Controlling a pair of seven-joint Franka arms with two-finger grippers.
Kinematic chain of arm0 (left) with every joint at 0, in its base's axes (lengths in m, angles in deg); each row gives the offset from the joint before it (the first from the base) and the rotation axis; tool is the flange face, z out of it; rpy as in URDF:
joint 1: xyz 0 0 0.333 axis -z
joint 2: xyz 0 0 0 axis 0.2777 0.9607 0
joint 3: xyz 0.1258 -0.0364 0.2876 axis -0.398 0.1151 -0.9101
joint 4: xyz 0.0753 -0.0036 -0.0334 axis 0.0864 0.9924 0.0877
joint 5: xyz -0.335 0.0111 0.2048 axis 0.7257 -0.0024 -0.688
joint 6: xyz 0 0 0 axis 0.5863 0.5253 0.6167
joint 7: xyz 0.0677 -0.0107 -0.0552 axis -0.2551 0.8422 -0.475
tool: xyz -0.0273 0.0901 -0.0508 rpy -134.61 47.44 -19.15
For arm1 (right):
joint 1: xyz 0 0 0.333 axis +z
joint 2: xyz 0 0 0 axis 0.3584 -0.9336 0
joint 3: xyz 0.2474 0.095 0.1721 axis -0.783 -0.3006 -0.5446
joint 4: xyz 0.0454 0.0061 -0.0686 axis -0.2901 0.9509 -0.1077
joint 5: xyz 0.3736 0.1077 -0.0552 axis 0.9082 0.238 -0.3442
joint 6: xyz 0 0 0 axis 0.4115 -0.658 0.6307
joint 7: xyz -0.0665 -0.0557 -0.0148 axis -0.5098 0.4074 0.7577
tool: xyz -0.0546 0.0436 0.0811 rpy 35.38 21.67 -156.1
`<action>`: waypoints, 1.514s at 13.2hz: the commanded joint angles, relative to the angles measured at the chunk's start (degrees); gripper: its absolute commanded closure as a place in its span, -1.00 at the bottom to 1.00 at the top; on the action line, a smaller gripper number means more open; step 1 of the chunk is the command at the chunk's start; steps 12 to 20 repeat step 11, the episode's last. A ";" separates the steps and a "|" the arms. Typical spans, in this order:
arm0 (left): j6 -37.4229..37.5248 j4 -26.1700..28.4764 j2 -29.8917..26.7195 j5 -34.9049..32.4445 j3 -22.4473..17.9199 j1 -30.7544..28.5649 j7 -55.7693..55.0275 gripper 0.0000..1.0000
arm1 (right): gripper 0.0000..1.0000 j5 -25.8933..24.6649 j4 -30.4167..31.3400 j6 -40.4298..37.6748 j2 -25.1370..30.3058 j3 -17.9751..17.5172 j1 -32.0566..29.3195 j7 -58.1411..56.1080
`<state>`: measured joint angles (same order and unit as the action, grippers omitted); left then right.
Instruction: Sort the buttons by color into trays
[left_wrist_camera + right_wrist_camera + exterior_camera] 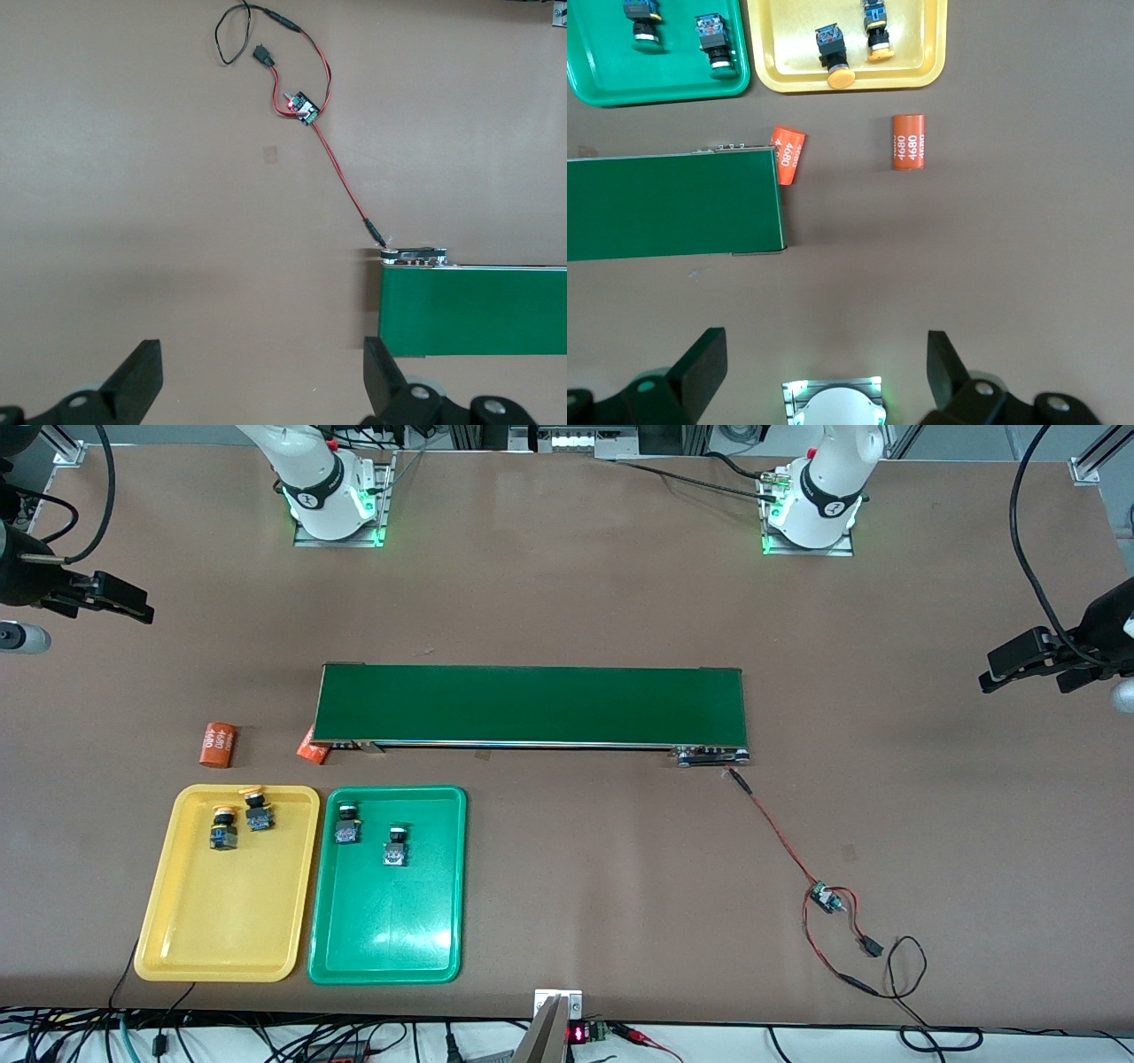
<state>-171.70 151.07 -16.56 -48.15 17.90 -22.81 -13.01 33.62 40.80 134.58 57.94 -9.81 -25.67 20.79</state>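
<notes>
A: From the front, what sat in the trays?
B: The yellow tray (pixel 190 921) held both yellow buttons (pixel 223 826) (pixel 256 808), close together at its end nearest the conveyor belt (pixel 532 705). The green tray (pixel 390 930), just beside it, held both green buttons (pixel 346 823) (pixel 395 845). The left claw (pixel 1019 666) and right claw (pixel 111 598) waited over the brown bench (pixel 620 602) at its two ends, spread wide, gripping nothing.

A: And the left wrist view?
B: Its own fingers (pixel 137 376) gaped over bare bench, with the belt's end, a red wire (pixel 341 173) and a small circuit board (pixel 301 107); no trays.

A: The right wrist?
B: Spread fingers (pixel 700 363) again, both trays with their buttons, an orange cylinder (pixel 908 142) lying free, and another orange cylinder (pixel 788 154) touching the belt's corner.
</notes>
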 commanded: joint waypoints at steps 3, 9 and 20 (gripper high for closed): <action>0.87 -0.79 -0.36 -1.25 0.12 0.19 0.20 -1.00 | -1.00 0.58 -0.40 -1.22 0.47 0.93 0.81 0.44; 0.78 -0.79 -0.36 -1.25 0.12 0.10 0.20 -1.00 | -1.00 0.23 -0.31 -1.05 -1.02 1.02 0.72 1.84; 0.78 -0.79 -0.27 -1.25 0.12 0.10 0.20 -1.00 | -1.00 0.23 -0.49 -0.34 -1.72 1.02 0.63 1.85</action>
